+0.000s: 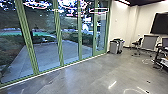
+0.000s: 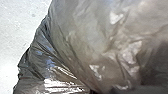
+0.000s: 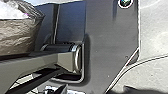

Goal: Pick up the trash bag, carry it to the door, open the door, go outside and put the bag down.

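Observation:
Right up against the camera in the left wrist view is the trash bag [image 2: 82, 37], grey-brown, translucent and crinkled, with the pale floor beside it. Part of the same bag [image 3: 16, 37] shows in the right wrist view, beside the robot's dark base plate and jointed bar. What grips the bag is hidden. In the head view, a wall of green-framed glass runs along the left side, and its narrow door panel [image 1: 100, 30] stands near the white wall. From here the panel looks closed.
Beyond the glass lies a paved yard [image 1: 47, 53] with planting around it. Grey bins [image 1: 114, 47] stand near the corner by the white wall. Farther right are an office chair [image 1: 136, 43], a dark wall screen [image 1: 160, 23] and a desk [image 1: 160, 53] with items. Polished concrete floor [image 1: 82, 77] lies ahead.

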You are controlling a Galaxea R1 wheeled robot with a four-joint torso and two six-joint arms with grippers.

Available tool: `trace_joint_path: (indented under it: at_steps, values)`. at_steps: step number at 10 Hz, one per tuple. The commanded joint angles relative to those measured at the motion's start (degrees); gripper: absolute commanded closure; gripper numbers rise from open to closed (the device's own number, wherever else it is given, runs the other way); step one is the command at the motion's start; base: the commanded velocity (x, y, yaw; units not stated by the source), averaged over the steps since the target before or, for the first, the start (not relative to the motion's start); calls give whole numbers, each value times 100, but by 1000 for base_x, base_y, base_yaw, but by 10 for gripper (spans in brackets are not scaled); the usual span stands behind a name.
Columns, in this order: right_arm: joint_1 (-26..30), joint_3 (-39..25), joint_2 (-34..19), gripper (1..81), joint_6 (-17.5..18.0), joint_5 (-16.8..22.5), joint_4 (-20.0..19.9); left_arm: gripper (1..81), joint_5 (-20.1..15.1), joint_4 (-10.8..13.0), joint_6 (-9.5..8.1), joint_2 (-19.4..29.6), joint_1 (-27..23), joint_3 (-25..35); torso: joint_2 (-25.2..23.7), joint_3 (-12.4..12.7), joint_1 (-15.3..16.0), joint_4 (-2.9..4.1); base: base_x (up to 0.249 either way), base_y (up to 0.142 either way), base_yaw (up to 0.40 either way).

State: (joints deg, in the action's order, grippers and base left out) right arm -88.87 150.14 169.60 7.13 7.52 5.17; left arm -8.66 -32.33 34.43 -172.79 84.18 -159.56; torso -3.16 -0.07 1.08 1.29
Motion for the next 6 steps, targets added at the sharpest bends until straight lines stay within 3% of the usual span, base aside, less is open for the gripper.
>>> trace_joint_path:
  at_steps: [1,6]
  values:
    - [303,-3,-11,10,-1,346,19,811,-409,-19,20,51,-344,-22,0,0,0,0,0,0,-204]
    - [295,6,-2,10,7,355,19,811,-418,-19,38,42,-344,-22,0,0,0,0,0,0,-207]
